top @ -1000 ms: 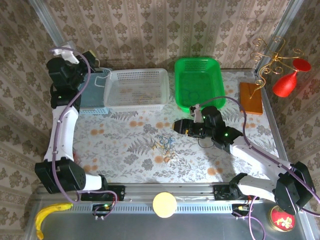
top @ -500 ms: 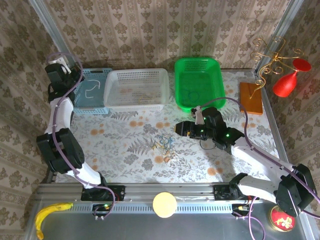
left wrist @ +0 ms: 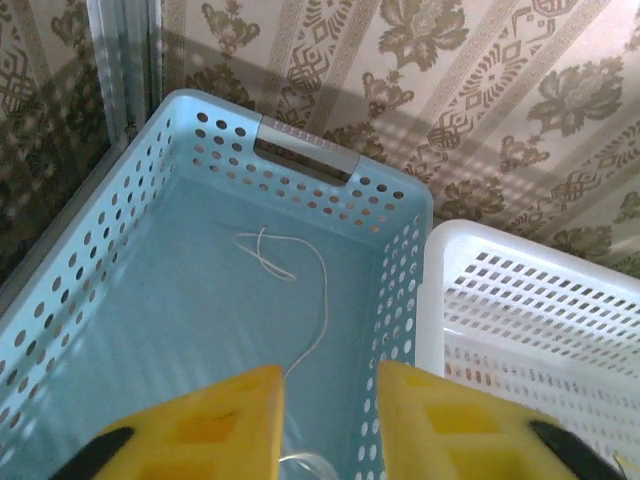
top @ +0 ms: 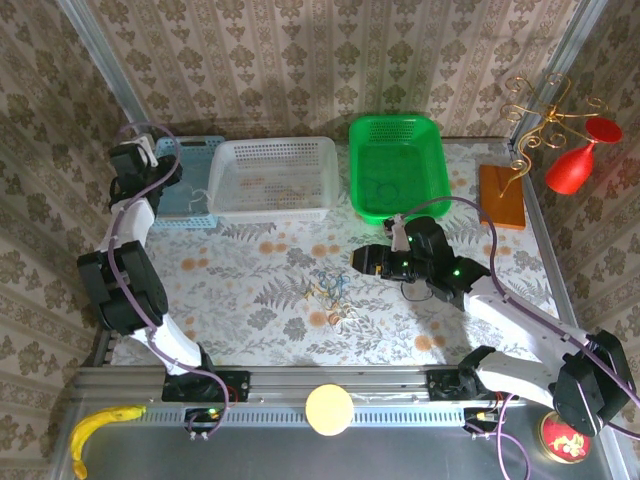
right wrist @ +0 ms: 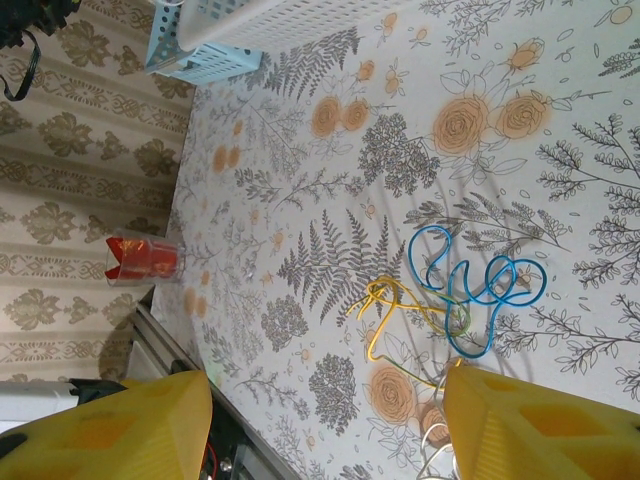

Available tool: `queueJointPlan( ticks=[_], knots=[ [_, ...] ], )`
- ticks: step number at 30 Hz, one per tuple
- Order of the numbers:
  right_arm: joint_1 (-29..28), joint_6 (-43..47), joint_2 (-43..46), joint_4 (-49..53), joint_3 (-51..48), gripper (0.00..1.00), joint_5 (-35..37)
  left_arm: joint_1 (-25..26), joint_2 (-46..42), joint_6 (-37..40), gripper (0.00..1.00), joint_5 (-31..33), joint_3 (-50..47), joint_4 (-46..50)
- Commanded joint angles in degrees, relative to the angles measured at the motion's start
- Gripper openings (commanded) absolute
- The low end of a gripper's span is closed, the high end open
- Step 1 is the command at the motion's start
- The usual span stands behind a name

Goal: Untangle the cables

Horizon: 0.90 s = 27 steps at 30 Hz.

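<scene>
Hovering over the blue basket (left wrist: 120, 260), which stands touching the left side of the white basket (top: 272, 178), the left gripper (left wrist: 328, 372) shows its yellow fingers parted. It is released, with nothing clamped between them. A thin white cable (left wrist: 318, 290) lies loose on the floor of that blue basket. It curls from near the far wall toward the fingers, and its near end passes out of sight under them.

The other cables (top: 330, 292) lie as a small clump on the floral tablecloth (top: 240, 270), in front of the white basket's right end, on the side nearer the arm bases. The right wrist view resolves the clump into a looped blue cable (right wrist: 470, 285), a yellow cable (right wrist: 392, 305) overlapping it, and a pale loop (right wrist: 435, 440) just beside them. Whether blue and yellow are knotted cannot be told.

The right gripper (right wrist: 320, 390) hovers well above the tablecloth, in front of the white basket and beyond its right end, pointing toward the clump. Its fingers stand wide apart and empty, near the cables but clear of them.

A green basket (top: 398, 165) stands to the right of the white basket, apart from it.
</scene>
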<state>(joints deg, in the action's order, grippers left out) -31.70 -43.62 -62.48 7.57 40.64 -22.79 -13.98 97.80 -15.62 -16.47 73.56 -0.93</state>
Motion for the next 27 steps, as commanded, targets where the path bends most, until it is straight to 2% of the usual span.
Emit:
queueJointPlan(
  ticks=[1,4,9,18,23,27],
  knots=[
    [0.4,1.2,1.2,1.2,-0.1,0.64,0.6,-0.3,-0.2,2.3,0.54,-0.6,0.4,2.3],
    [0.3,1.6,1.1,1.6,0.2,0.64,0.6,-0.3,-1.2,2.0,0.74,-1.0,1.0,3.4],
    [0.3,2.3,0.1,2.0,0.7,0.64,0.3,-0.3,-3.7,1.6,1.0,-2.6,1.6,5.0],
    [0.1,4.4,-4.1,3.4,3.1,0.64,0.0,2.0,-8.9,-2.4,1.0,-6.5,1.3,9.3],
    [-0.7,5.5,-7.9,3.8,4.6,0.64,-0.3,8.0,-12.9,-2.7,1.0,-6.1,0.5,14.0],
    [-2.1,6.0,-11.5,3.0,5.2,0.64,-0.7,15.0,-17.4,-4.3,1.0,-5.1,-4.1,14.7]
  ],
)
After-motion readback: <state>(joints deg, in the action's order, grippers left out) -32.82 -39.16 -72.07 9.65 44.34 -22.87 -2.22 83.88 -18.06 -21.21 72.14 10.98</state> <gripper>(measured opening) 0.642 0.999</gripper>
